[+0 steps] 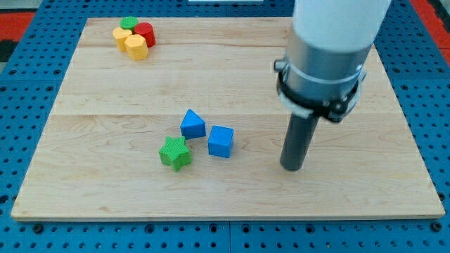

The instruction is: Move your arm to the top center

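Observation:
My tip rests on the wooden board toward the view's lower right, below the arm's large grey body. It stands to the right of a blue cube, apart from it. A blue wedge-like block sits just up and left of the cube, and a green star block lies left of the cube. At the view's top left a tight cluster holds a red cylinder, a green block, a yellow block and a second yellow block.
The board lies on a blue pegboard surface that frames it on all sides. The arm's body hides part of the board's upper right.

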`<control>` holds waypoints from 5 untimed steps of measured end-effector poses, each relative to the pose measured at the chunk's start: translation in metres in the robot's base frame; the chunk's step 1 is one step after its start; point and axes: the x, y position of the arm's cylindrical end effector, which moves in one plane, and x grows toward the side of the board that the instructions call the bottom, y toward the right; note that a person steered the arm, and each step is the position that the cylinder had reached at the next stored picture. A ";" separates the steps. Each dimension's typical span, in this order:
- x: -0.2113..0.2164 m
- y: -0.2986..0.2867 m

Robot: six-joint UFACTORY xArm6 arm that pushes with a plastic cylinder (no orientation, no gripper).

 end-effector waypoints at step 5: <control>-0.178 -0.007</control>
